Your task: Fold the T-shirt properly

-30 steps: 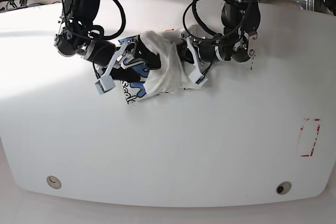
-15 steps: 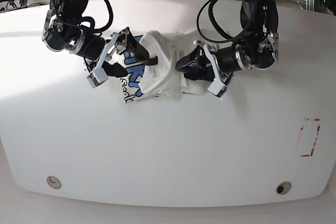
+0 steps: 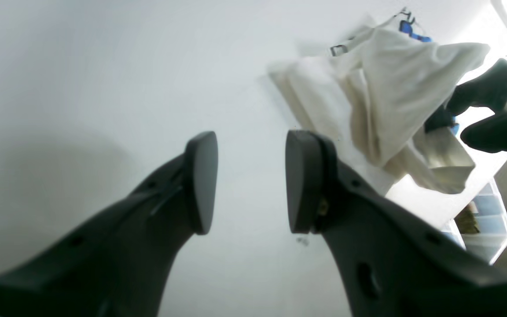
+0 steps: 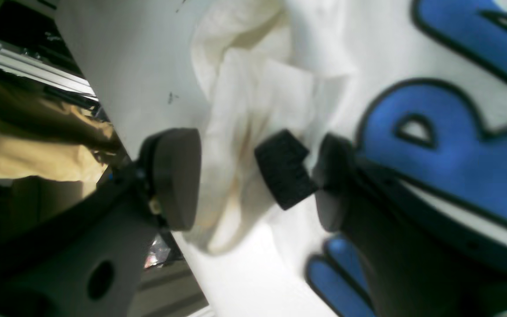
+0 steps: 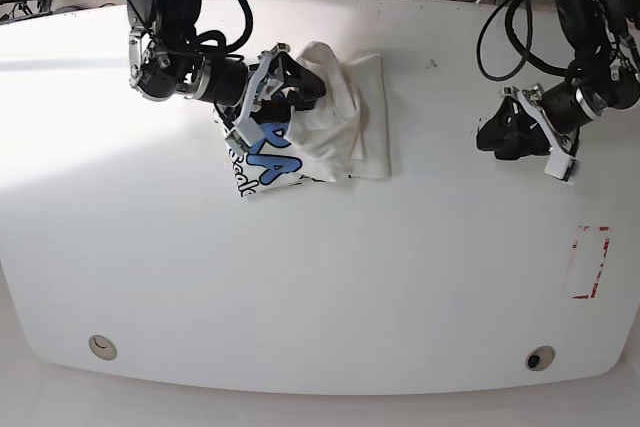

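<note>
Lying bunched on the smooth white tabletop (image 5: 310, 287) beneath the spread fingers of the black right gripper (image 4: 260, 178), grip uncertain; with the black left gripper (image 3: 251, 182) standing parted and empty well aside. Probably handling light, limp, best taken by the flat outer edge. Showing white soft fabric T-shirt (image 5: 372, 112), blue black-outlined lettering, rumpled middle.

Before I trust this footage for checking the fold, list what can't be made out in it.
- Whether the right gripper pinches the T-shirt: in the right wrist view its fingers blur against the fabric.
- The T-shirt's full print: bunched white cloth covers part in the base view; the edge crops it in the right wrist view.
- The table's far edge: arms and cables partly cover it in the base view.
</note>
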Robot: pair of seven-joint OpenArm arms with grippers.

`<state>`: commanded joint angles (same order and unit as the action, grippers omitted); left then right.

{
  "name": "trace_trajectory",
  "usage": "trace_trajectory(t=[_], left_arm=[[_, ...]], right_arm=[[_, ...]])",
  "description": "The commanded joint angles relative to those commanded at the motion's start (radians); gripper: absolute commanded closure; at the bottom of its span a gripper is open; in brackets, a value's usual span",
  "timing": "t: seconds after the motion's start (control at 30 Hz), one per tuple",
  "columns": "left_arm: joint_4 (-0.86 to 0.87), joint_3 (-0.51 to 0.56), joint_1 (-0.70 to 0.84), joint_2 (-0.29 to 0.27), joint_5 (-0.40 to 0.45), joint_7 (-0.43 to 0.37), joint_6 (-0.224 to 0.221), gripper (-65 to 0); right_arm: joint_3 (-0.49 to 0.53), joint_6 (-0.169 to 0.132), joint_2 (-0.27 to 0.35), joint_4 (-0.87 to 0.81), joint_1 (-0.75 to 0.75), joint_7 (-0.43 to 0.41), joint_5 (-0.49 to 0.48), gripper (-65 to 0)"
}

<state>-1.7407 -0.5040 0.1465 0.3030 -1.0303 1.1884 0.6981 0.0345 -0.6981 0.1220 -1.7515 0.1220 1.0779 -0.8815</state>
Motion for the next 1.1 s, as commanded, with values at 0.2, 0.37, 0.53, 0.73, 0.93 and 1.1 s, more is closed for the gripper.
trace_trajectory(t=[0.2,0.37,0.53,0.73,0.93,1.1], left_arm=[[-0.006,-0.008,0.044,0.003,0.002,0.000,0.000,-23.9],[-0.008,0.008,0.063,0.002,0.002,0.000,0.000,-23.9],[-0.089,0.114,0.058,0.012,0.025,0.000,0.000,-23.9],[-0.164,0.322,-0.003,0.012,0.086,-0.002,0.000,-23.9],[-0.169,0.629,-0.101,0.011,0.238,-0.005,0.000,-23.9],[-0.166,0.821,-0.157,-0.026,0.385,-0.075,0.000,-23.9]], right_arm=[[0.152,0.000,-0.092,0.000,-0.092,-0.017,0.000,-36.5],[0.153,0.000,-0.144,-0.002,-0.157,-0.017,0.000,-36.5],[0.086,0.000,-0.092,-0.009,-0.161,-0.017,-0.002,-36.5],[-0.087,0.000,0.011,-0.005,-0.144,-0.017,-0.003,-36.3],[-0.204,0.000,0.097,0.069,-0.150,-0.017,-0.002,-16.6],[-0.203,0.000,0.135,0.189,-0.213,-0.017,0.000,-10.5]])
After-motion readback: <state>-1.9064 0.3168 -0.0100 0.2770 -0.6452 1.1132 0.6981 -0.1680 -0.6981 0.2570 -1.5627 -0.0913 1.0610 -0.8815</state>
